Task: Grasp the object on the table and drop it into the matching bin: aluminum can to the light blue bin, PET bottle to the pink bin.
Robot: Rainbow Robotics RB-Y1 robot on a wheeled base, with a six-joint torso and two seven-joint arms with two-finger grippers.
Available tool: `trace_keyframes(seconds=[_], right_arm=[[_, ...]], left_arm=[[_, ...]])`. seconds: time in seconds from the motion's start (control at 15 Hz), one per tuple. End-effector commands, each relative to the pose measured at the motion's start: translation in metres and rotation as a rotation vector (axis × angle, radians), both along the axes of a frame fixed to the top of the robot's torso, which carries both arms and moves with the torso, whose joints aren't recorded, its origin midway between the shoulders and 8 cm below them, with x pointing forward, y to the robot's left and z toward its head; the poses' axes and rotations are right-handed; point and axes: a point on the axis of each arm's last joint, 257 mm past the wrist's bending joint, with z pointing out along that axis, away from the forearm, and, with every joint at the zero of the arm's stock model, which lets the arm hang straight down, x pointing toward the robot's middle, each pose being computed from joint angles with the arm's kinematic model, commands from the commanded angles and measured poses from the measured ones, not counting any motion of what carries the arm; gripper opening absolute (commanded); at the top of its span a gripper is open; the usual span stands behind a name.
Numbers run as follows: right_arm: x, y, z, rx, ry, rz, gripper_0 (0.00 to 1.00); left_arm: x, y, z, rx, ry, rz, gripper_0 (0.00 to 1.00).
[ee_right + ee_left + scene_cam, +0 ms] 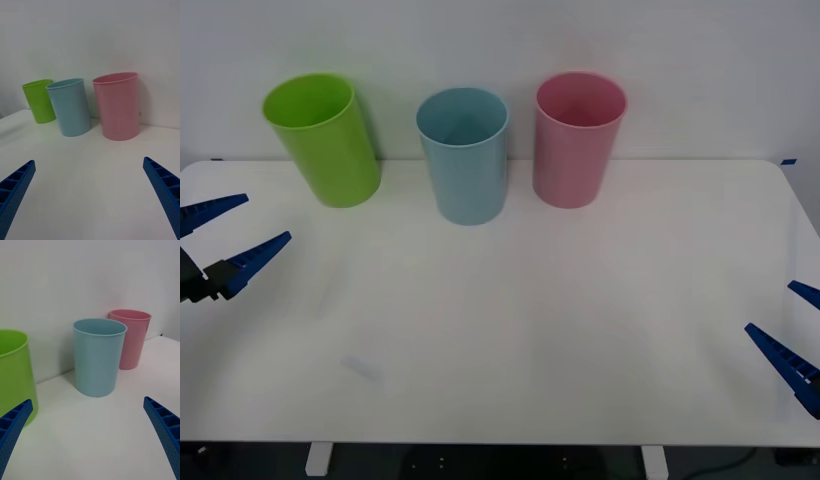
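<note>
The object, the aluminum can, is out of view, and so is any PET bottle. The light blue bin (pixel 463 155) (pixel 70 107) (pixel 98 358) stands upright at the back middle of the white table (pixel 510 330). The pink bin (pixel 578 140) (pixel 117 107) (pixel 131 337) stands just to its right. My left gripper (pixel 240 228) (pixel 88 435) hovers open at the table's left edge with nothing between its fingers. At the right front edge my right gripper (pixel 792 325) (pixel 90 195) is open too, holding nothing.
A lime green bin (pixel 323 140) (pixel 38 100) (pixel 13 371) stands tilted-looking at the back left, closest to my left gripper. A white wall rises right behind the three bins. Bare tabletop stretches between the grippers and the bins.
</note>
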Motion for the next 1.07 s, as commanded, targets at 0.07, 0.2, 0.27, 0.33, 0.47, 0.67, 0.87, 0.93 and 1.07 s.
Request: trace_keyframes(seconds=[0.07,0.2,0.27,0.33,0.47,0.67,0.87,0.93,1.07], right_arm=[[0.0,0.0,0.0,0.0,0.0,0.0,1.0],[0.0,0.0,0.0,0.0,0.0,0.0,1.0],[0.0,0.0,0.0,0.0,0.0,0.0,1.0],[0.0,0.0,0.0,0.0,0.0,0.0,1.0],[0.0,0.0,0.0,0.0,0.0,0.0,1.0],[0.0,0.0,0.0,0.0,0.0,0.0,1.0],[0.0,0.0,0.0,0.0,0.0,0.0,1.0],[0.0,0.0,0.0,0.0,0.0,0.0,1.0],[0.0,0.0,0.0,0.0,0.0,0.0,1.0]], left_arm=[[-0.014,0.012,-0.013,0.005,0.033,0.011,1.0],[-0.026,0.019,-0.023,0.001,0.055,0.02,1.0],[-0.032,0.022,-0.027,-0.007,0.067,0.024,1.0],[-0.036,0.026,-0.031,-0.01,0.077,0.03,1.0],[-0.045,0.032,-0.038,-0.017,0.093,0.043,1.0],[-0.05,0.036,-0.04,-0.023,0.097,0.049,1.0],[-0.053,0.041,-0.043,-0.027,0.105,0.064,1.0],[-0.053,0.041,-0.043,-0.027,0.105,0.064,1.0],[-0.053,0.041,-0.043,-0.027,0.105,0.064,1.0]])
